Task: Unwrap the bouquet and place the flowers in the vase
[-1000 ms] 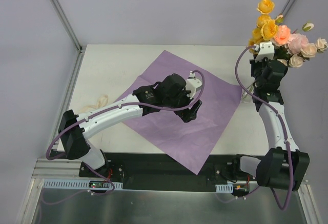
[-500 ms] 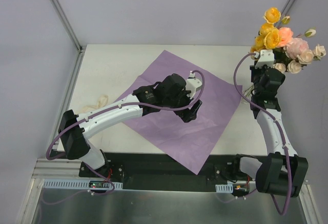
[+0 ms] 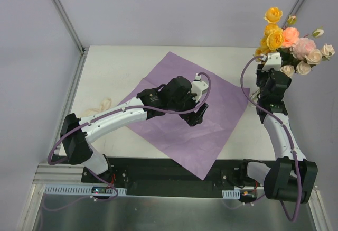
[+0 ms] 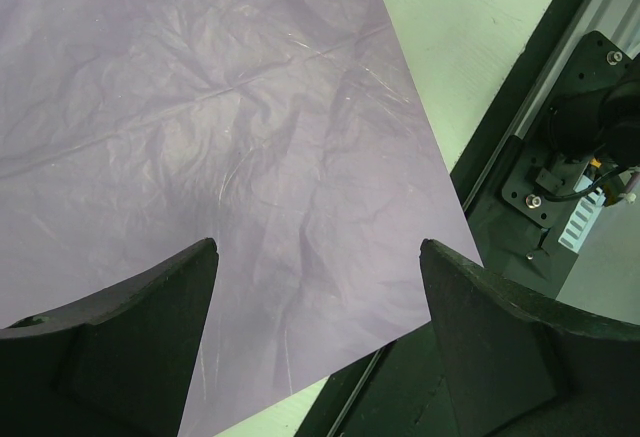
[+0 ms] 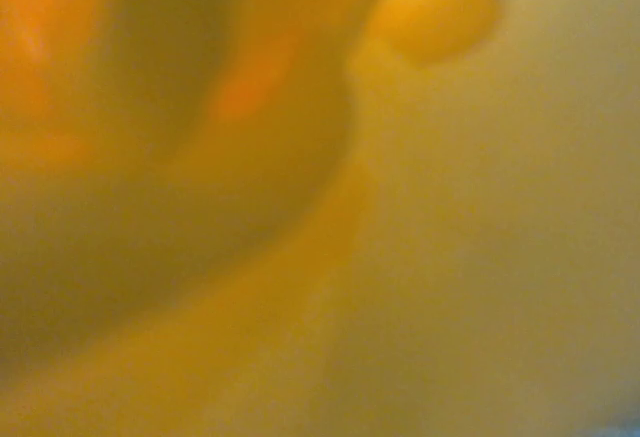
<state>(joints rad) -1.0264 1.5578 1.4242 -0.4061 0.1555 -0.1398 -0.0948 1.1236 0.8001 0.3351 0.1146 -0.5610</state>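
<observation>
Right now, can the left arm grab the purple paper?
Probably yes. The left claw hangs open right above the purple paper, and nothing sits between them.

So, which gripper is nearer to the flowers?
Right. The right gripper is close against the flowers at the far right; the left gripper hangs over the purple paper, well away.

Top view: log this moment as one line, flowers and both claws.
flowers: unwrapped, upright, far right of view | left claw: open over purple paper | right claw: at the flowers, grip unclear
</observation>
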